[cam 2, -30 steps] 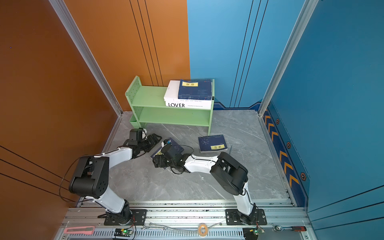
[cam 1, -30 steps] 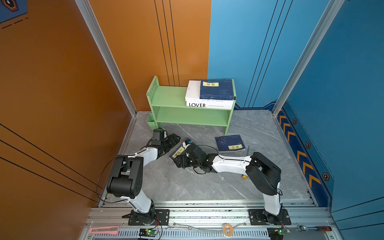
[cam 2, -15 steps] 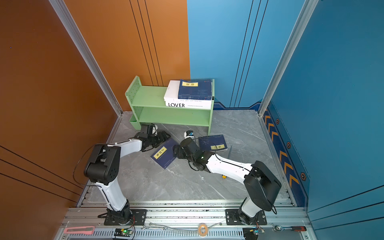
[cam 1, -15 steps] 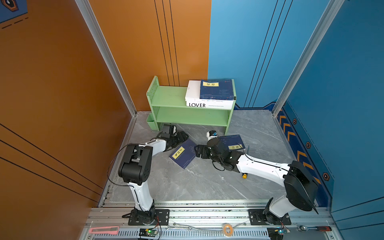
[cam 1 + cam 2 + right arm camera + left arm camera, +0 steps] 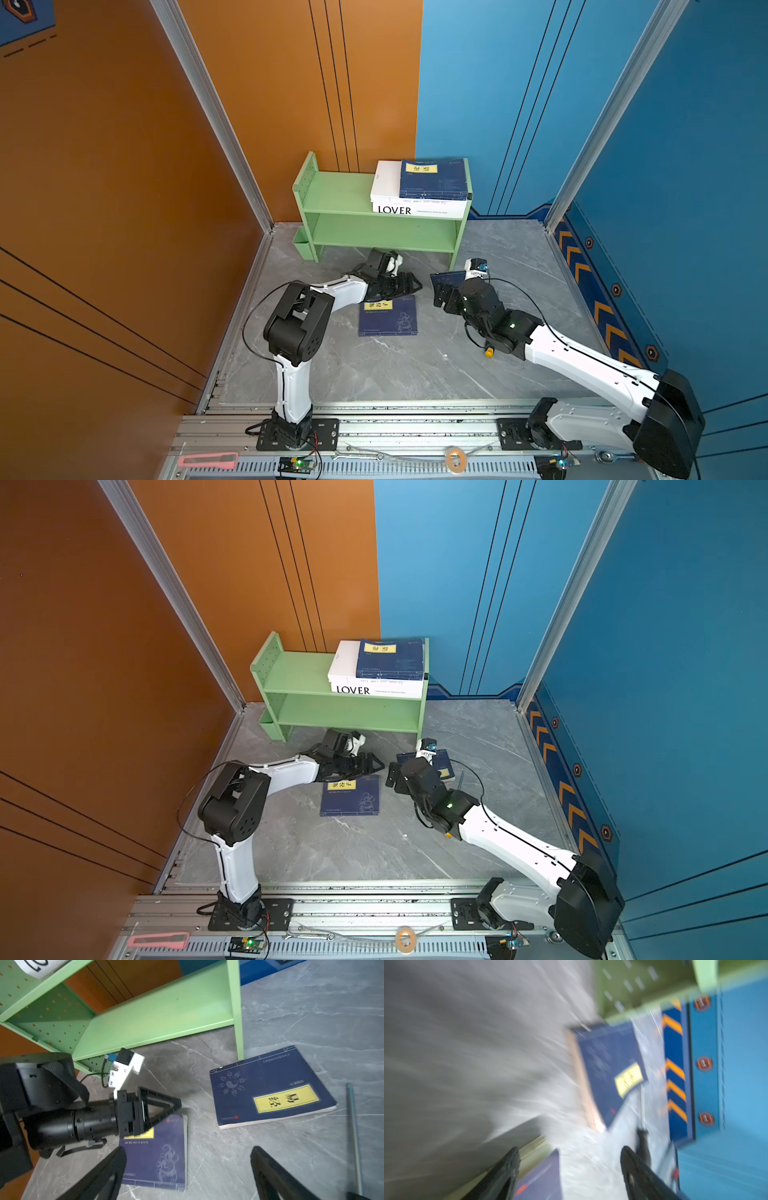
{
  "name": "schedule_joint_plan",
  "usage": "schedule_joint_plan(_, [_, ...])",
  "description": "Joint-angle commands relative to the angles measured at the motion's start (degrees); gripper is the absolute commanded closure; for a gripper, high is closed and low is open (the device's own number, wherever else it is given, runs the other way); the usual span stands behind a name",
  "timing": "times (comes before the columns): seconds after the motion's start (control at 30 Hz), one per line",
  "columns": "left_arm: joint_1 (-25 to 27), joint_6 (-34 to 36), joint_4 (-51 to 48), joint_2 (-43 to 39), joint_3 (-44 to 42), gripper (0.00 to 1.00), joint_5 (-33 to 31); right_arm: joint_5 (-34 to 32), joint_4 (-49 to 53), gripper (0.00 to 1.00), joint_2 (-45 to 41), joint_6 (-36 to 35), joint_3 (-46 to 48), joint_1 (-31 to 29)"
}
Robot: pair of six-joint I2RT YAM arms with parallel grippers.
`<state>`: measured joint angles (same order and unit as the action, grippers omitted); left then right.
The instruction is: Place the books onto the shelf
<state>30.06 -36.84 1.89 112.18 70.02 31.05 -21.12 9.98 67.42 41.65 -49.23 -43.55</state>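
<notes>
Since 1 s back, your R gripper (image 5: 189, 1150) quit the dragon book (image 5: 388, 320) and swung toward the 2nd book (image 5: 270, 1088); jaws spread, empty. L gripper (image 5: 569, 1153) stayed low at the dragon book's shelf-side edge, jaws spread too, nothing pinched. That book turned; it now lies flat in front of the shelf (image 5: 340, 195), square to it. Reads as both arms sharing the dragon book, both books yet to shelve. R wrist cam shows the 2nd book whole, by the shelf's front leg, w/ a thin rod (image 5: 353, 1136) beside it; top views hide most of it under the R arm (image 5: 582, 365). L wrist cam: too blurred to trust.
</notes>
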Motion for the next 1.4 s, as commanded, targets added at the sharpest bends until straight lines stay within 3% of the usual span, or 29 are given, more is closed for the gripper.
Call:
schedule_joint_plan(0.0, [3.3,1.3,-2.0,-1.8,0.1,0.23,4.9,-3.1,4.0,0.05,-2.9,-1.8,1.0,1.1])
schedule_joint_plan(0.17, [1.5,-1.6,1.1,-9.1,-4.5,0.23,2.8,-2.9,3.2,0.04,-4.0,-2.3,2.0,1.5])
schedule_joint_plan(0.37, [-4.9,-11.2,7.4,-21.6,-16.2,0.24,1.3,0.3,-0.1,0.04,1.2,-3.0,0.6,1.8])
schedule_joint_plan(0.63, [-5.1,-25.5,9.0,-33.6,-32.8,0.25,-5.4,8.5,-0.7,0.08,20.4,-6.6,-11.5,2.1])
schedule_joint_plan(0.9, [-5.6,-28.0,-0.7,-47.3,-41.1,0.20,-11.5,15.0,-3.8,0.07,36.3,-8.5,-22.2,1.0])
schedule_joint_plan(1.17, [-6.2,-29.9,2.5,-46.0,-43.3,0.17,-13.6,16.4,-1.5,0.05,46.6,-8.1,-29.9,-0.3])
schedule_joint_plan(1.37, [-6.3,-32.2,6.9,-40.5,-43.9,0.18,-13.4,18.4,-0.7,0.12,49.8,-7.1,-31.3,-0.8])
